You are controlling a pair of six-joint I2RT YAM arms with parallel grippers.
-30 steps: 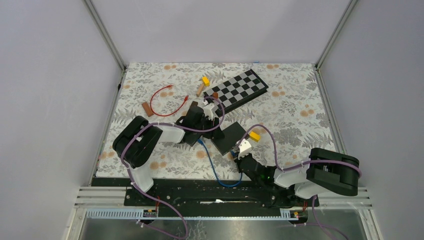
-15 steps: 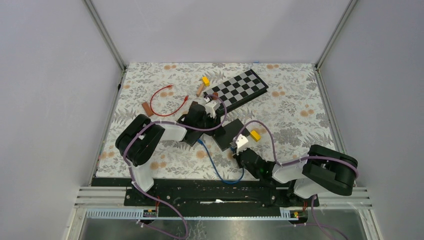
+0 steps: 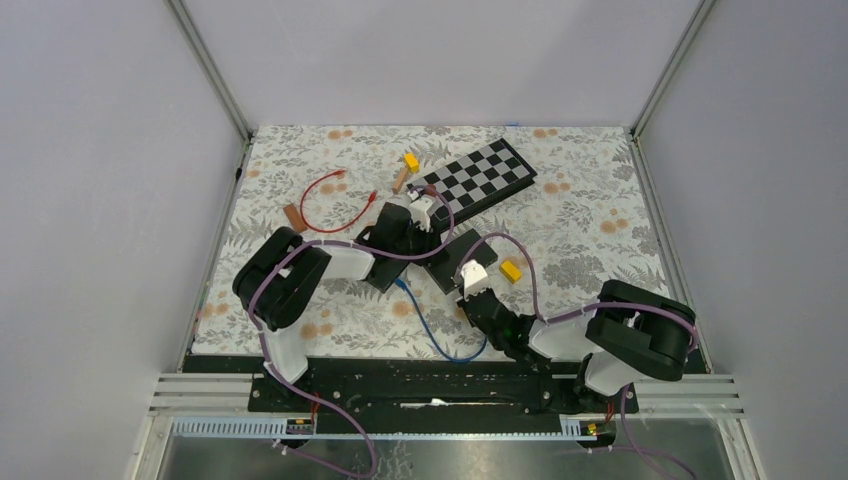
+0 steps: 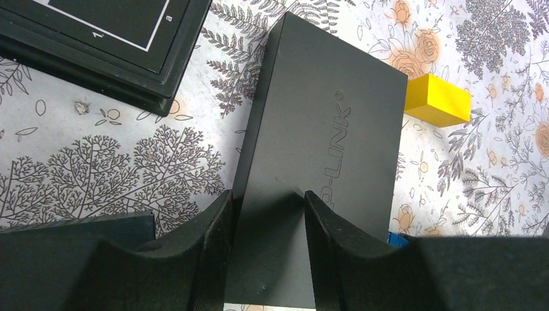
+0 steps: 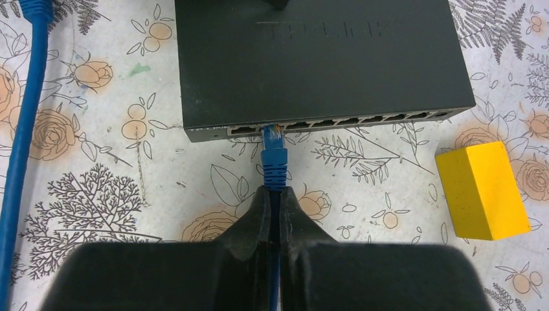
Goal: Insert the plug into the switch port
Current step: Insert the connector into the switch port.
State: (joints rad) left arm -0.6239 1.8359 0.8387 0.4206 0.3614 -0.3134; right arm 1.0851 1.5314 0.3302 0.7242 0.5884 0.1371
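Observation:
The black switch (image 3: pixel 458 256) lies flat on the flowered cloth, its row of ports (image 5: pixel 336 123) facing my right gripper. My right gripper (image 5: pixel 272 191) is shut on the blue cable just behind the plug (image 5: pixel 273 148). The plug's tip sits at the mouth of the second port from the left. From above, the right wrist (image 3: pixel 473 274) hides the plug. My left gripper (image 4: pixel 265 217) stands over the switch's (image 4: pixel 324 116) far end with its jaws apart. One finger is along the switch's side edge and the other rests on its top face.
A yellow block (image 5: pixel 482 188) lies just right of the switch's port side. The chessboard (image 3: pixel 475 177) is right behind the switch. The blue cable (image 3: pixel 430 335) loops toward the near edge. A red wire (image 3: pixel 335 205), another yellow block (image 3: pixel 411 160) and small wooden pieces lie at the back left.
My right arm has pushed forward with the plug, up to the ports. The switch has slid and turned toward the chessboard, with the left gripper staying on it.

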